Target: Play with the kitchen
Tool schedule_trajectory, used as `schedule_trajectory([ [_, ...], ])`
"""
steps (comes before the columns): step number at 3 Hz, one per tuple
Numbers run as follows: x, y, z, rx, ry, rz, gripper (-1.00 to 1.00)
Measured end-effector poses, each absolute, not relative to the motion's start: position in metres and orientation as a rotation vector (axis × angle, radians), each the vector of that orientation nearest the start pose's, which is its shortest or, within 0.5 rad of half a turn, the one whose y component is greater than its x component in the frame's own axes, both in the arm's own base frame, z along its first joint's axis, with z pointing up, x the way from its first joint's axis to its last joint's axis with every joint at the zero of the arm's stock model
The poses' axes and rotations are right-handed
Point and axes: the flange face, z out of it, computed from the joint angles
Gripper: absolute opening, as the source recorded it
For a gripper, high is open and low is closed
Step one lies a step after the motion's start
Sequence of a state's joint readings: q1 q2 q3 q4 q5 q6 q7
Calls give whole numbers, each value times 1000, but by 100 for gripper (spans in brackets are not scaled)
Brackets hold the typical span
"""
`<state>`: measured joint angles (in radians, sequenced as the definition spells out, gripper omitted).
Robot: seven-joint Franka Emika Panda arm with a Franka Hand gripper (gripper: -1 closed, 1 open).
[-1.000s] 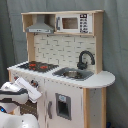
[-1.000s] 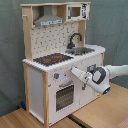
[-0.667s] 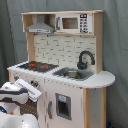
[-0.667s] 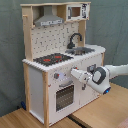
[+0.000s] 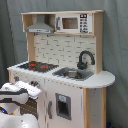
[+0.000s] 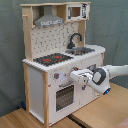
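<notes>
The kitchen (image 5: 65, 85) is a tall white and light-wood toy with a black-red stovetop (image 5: 37, 65), black faucet (image 5: 85, 59), sink (image 5: 74, 74), grey hood (image 5: 41, 27) and small upper cabinet (image 5: 75, 23). In the second exterior view the kitchen (image 6: 37, 85) shows its stovetop (image 6: 52, 59), knobs (image 6: 56, 76) and oven door (image 6: 65, 96). My gripper (image 6: 78, 78) reaches in from the second exterior view's right. It sits close against the front panel, level with the knobs and just above the oven door. In the first exterior view the gripper (image 5: 29, 91) sits at the lower left in front of the panel.
A dark curtain (image 6: 112, 25) hangs behind the kitchen. It stands on a wooden table (image 6: 97, 117) with a seam between two boards. The white arm (image 6: 112, 75) stretches across the second exterior view's right side, and its bulk (image 5: 12, 117) fills the first exterior view's lower left corner.
The gripper has turned a little in place by the kitchen's front panel. The kitchen itself has not moved.
</notes>
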<state>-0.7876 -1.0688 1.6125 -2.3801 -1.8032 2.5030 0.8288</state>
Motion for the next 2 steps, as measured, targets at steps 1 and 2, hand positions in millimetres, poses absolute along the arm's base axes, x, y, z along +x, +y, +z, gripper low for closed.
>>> schedule_trajectory([
  [1,350,358,304,526,1225,678,-100],
  [2,350,358,302,430,1229,579,-100],
])
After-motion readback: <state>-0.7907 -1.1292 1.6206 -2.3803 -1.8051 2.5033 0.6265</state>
